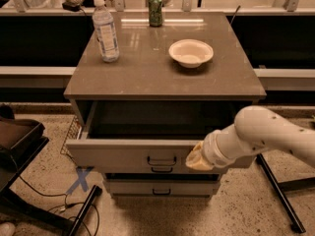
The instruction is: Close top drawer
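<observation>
End effector (196, 160) at drawer (113, 154) front, right of handle (161, 161), below desk (147, 77) front edge; closed, not spread. Pushed off-centre, could skew and jam.

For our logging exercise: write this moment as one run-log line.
top drawer: partly open | claw: at its front panel, right of handle | status: not yet closed
</observation>
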`<action>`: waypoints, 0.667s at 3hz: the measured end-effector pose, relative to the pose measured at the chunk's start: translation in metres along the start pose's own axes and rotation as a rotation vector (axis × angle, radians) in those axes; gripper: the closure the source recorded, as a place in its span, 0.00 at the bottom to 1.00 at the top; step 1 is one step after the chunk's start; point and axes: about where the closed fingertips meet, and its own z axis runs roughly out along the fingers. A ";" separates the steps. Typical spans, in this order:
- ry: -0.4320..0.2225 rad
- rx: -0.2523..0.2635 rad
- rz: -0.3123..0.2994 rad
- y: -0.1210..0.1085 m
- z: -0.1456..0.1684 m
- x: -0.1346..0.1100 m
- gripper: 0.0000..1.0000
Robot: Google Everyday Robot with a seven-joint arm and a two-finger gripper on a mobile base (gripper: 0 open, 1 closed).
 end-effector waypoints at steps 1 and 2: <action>-0.010 -0.007 -0.044 -0.037 0.014 -0.012 1.00; -0.016 -0.006 -0.067 -0.058 0.020 -0.018 1.00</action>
